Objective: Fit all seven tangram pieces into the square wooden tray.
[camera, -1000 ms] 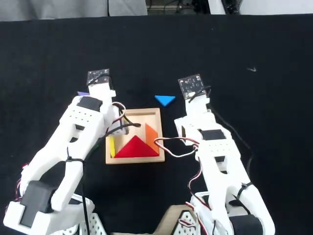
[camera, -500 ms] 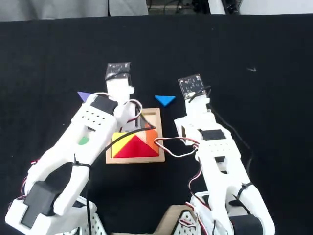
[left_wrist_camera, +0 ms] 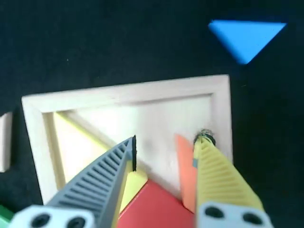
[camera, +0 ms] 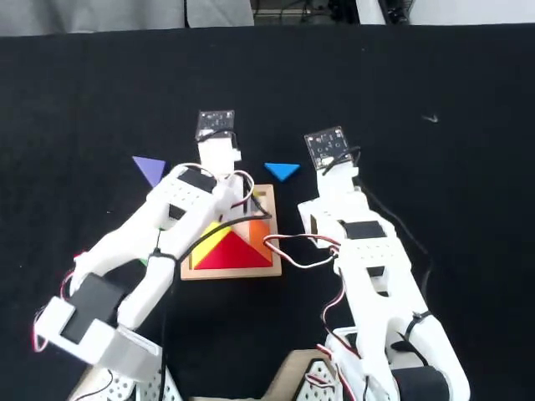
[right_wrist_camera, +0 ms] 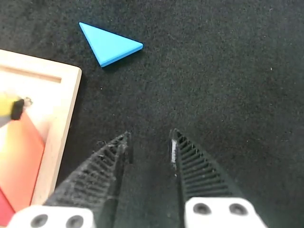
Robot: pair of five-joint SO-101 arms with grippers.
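The square wooden tray (camera: 272,266) lies between my two arms and holds a red triangle (camera: 234,252), a yellow triangle (camera: 209,241) and an orange piece (camera: 256,229). My left gripper (left_wrist_camera: 168,140) hangs open over the bare far part of the tray (left_wrist_camera: 142,90), with nothing between its fingers. A blue triangle (camera: 282,170) lies on the cloth just beyond the tray's far right corner. My right gripper (right_wrist_camera: 149,141) is open over bare cloth to the right of the tray (right_wrist_camera: 64,109), a short way short of the blue triangle (right_wrist_camera: 111,45). A purple triangle (camera: 150,169) lies just beyond the tray's far left corner.
Black cloth covers the table. A pale piece (left_wrist_camera: 4,142) and a green piece (left_wrist_camera: 4,212) lie just outside the tray's left side, mostly under my left arm (camera: 159,234). There is open cloth beyond the tray and to the right.
My left arm has swung to the right, from beside the purple triangle to over the tray, uncovering that triangle. The right arm has not moved.
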